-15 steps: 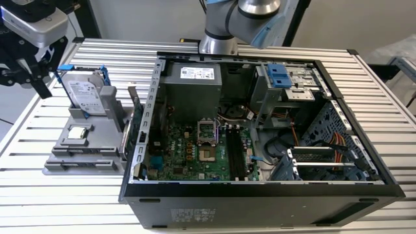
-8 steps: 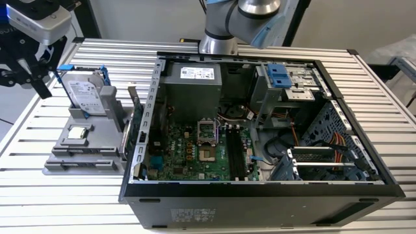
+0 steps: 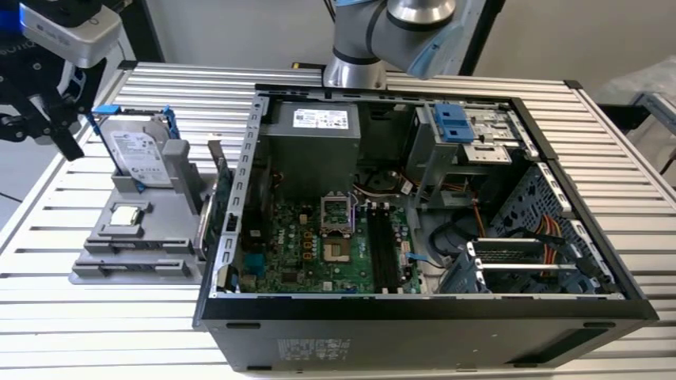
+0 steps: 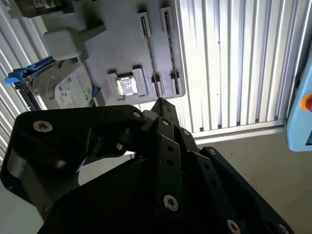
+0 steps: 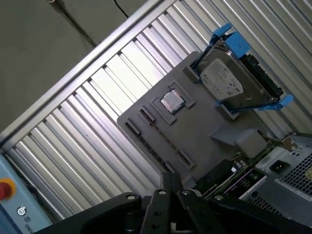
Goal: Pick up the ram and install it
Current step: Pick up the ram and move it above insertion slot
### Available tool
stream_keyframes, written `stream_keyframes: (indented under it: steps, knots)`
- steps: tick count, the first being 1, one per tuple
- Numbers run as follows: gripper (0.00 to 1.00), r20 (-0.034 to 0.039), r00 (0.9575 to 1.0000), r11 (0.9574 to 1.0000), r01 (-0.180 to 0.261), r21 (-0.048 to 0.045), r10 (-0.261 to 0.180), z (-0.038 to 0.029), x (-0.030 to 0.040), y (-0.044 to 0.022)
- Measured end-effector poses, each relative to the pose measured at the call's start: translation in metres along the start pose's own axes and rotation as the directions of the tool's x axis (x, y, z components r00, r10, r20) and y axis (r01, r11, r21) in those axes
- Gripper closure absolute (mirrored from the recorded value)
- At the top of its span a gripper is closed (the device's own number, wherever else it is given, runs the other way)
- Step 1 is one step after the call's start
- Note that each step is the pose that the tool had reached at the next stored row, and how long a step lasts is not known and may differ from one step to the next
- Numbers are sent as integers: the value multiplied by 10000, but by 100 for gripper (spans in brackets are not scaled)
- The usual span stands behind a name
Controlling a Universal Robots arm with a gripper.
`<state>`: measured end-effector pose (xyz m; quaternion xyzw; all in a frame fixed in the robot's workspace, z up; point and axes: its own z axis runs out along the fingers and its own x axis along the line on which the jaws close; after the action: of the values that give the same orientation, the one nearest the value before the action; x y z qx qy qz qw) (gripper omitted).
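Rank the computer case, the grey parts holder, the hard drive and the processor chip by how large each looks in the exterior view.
Largest to smallest in the exterior view:
1. computer case
2. grey parts holder
3. hard drive, standing upright in the holder
4. processor chip, clearly the smallest

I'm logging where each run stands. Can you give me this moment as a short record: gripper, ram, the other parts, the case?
gripper: above the table, to the exterior view's left of the fixture, well apart from the ram
ram: standing on edge in the long slots at the fixture's front
hard drive: upright in the fixture, blue frame around it
processor chip: flat in its fixture pocket
computer case: lying open, motherboard exposed
task state: ram not yet picked up
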<state>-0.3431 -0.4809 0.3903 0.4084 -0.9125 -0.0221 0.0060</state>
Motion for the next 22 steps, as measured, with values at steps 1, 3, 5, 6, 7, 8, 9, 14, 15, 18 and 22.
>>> stream_keyframes:
  steps: [1, 3, 5, 6, 7, 8, 9, 14, 15, 18, 22]
  knots:
    - [100, -5, 9999, 9999, 114, 0, -114, 0, 0, 0]
    - [100, -15, 9994, 9994, 334, -2, -334, 0, 0, 0]
    - [100, -27, 9985, 9985, 554, -2, -554, 0, -1, 1]
    - [100, -32, 9978, 9979, 655, -3, -655, 0, -1, 1]
    - [100, -38, 9970, 9970, 768, -3, -768, 0, -1, 2]
    - [100, -44, 9961, 9961, 878, -4, -878, 0, -1, 2]
    - [100, -49, 9951, 9951, 992, -5, -992, 0, -1, 2]
    - [100, -78, 9875, 9876, 1571, -10, -1571, 1, -2, 4]
    - [100, -84, 9856, 9857, 1687, -11, -1688, 0, -3, 4]
    - [100, -102, 9792, 9792, 2028, -15, -2028, 1, -3, 5]
    - [100, -126, 9682, 9683, 2499, -21, -2499, 0, -4, 7]
